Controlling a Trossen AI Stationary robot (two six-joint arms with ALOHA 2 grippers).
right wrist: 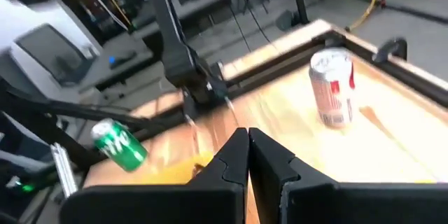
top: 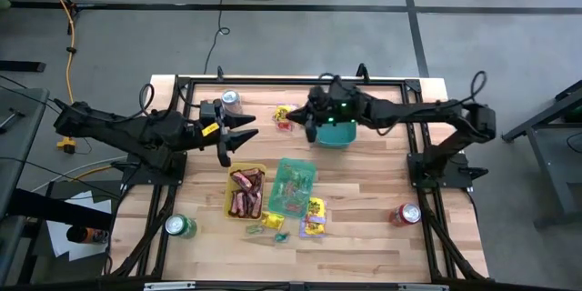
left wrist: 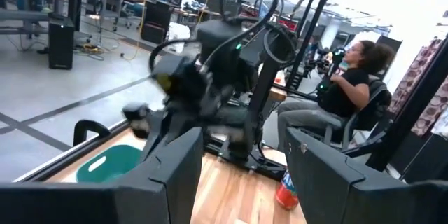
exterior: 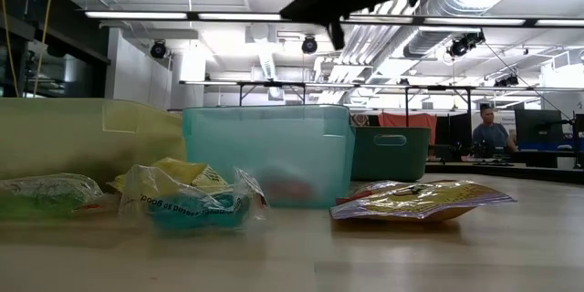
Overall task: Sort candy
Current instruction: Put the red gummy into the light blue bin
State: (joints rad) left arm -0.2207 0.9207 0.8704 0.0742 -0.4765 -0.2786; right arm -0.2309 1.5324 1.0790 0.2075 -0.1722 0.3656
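Note:
Dark red-brown bars lie in the yellow tray. Green pieces lie in the teal tray. Yellow packets and small loose pieces rest on the table near its near edge, and the low view shows them too. More yellow and pink candy lies near the far edge. My left gripper is open and hovers above the table, beyond the yellow tray. My right gripper is shut and empty, raised beside the far candy.
A dark teal bin stands under the right arm. A silver can is at the far left, a green can at the near left, a red can at the near right. A person sits beyond the table.

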